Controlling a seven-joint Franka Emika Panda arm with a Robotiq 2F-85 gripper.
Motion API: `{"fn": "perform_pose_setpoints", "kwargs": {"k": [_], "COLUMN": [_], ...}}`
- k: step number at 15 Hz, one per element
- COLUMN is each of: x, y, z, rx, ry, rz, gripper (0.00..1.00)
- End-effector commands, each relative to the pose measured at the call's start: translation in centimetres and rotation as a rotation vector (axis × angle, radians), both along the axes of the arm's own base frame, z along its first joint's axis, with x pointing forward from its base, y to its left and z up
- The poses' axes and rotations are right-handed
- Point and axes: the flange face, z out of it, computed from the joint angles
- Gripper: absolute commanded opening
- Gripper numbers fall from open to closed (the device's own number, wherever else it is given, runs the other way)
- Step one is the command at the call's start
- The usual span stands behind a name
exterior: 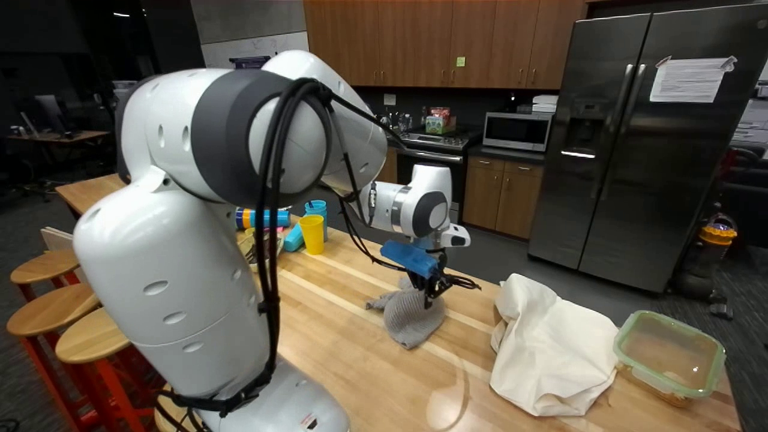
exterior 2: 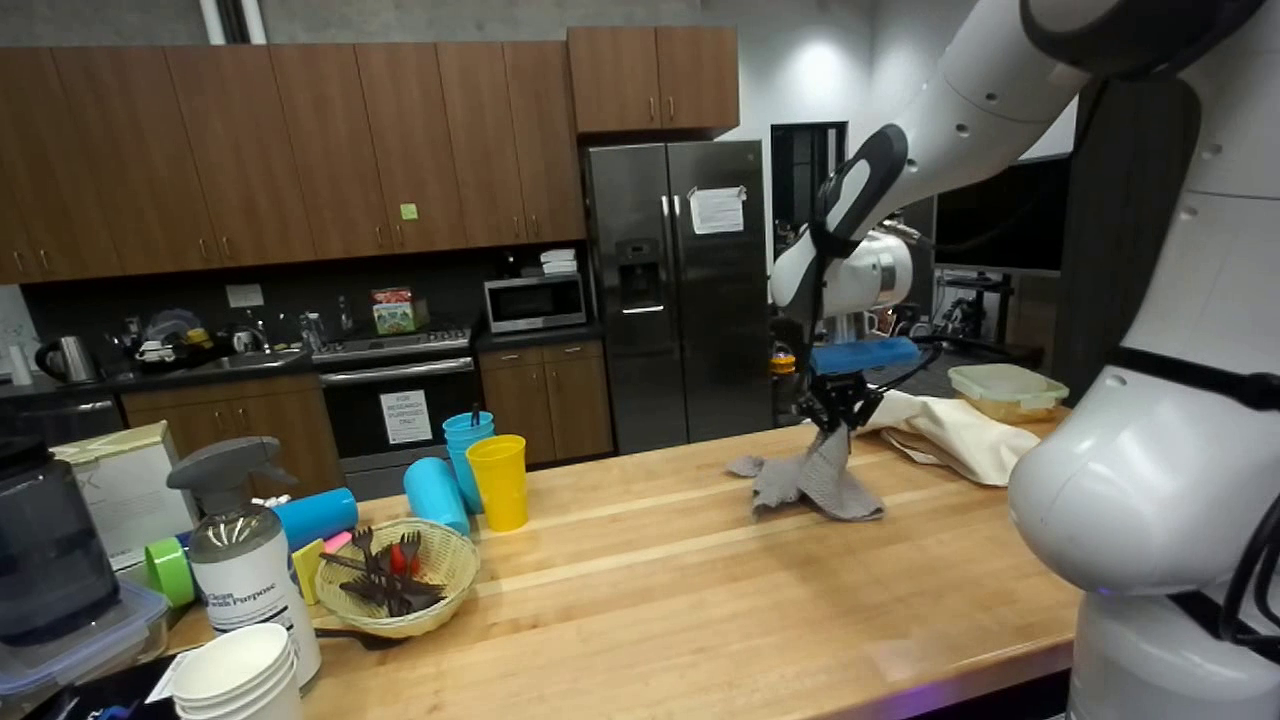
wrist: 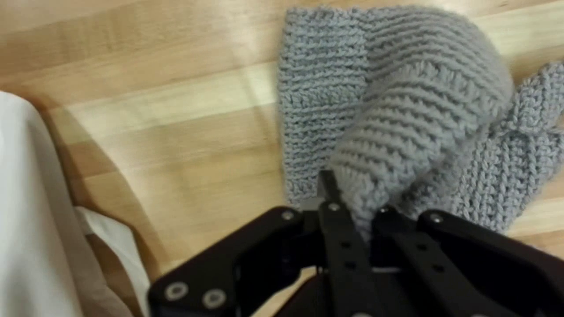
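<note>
A grey knitted cloth [exterior: 413,321] lies bunched on the wooden table. My gripper [wrist: 352,196] is shut on a fold of this cloth [wrist: 418,119], which runs up between the black fingers in the wrist view. The left finger shows beside the fold; the tip on the right is hidden by the cloth. In an exterior view the pinched part of the cloth [exterior 2: 828,470] rises to the gripper [exterior 2: 838,425], while its lower edges spread over the tabletop. Another exterior view has the gripper [exterior: 429,300] pointing down at the cloth's upper side.
A cream fabric bag [exterior: 549,348] lies close by, with a green-lidded container [exterior: 669,354] beyond it. Toward the table's opposite end stand a yellow cup [exterior 2: 498,482], blue cups [exterior 2: 436,495], a basket [exterior 2: 455,590] of dark cutlery and a spray bottle [exterior 2: 245,575].
</note>
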Motion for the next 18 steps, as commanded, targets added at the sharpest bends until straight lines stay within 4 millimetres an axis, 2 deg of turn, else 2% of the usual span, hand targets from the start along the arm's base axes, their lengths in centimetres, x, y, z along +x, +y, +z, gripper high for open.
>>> {"fn": "perform_pose_setpoints", "kwargs": {"k": [1, 5, 9, 11, 14, 16, 18], "x": [0.0, 0.5, 1.1, 1.5, 2.4, 2.3, 1.9], "y": [-5.0, -8.0, -8.5, -8.6, -7.7, -5.4, -3.0], "z": [-1.0, -1.3, 0.4, 1.9, 5.7, 8.7, 10.7], "rx": [0.025, 0.027, 0.034, 0.042, 0.031, -0.009, -0.047], "ry": [0.021, 0.037, 0.011, -0.013, -0.088, -0.162, -0.217], "rz": [-0.083, -0.137, -0.139, -0.135, -0.109, -0.045, 0.012], "gripper": [0.01, 0.01, 0.01, 0.01, 0.01, 0.01, 0.01]}}
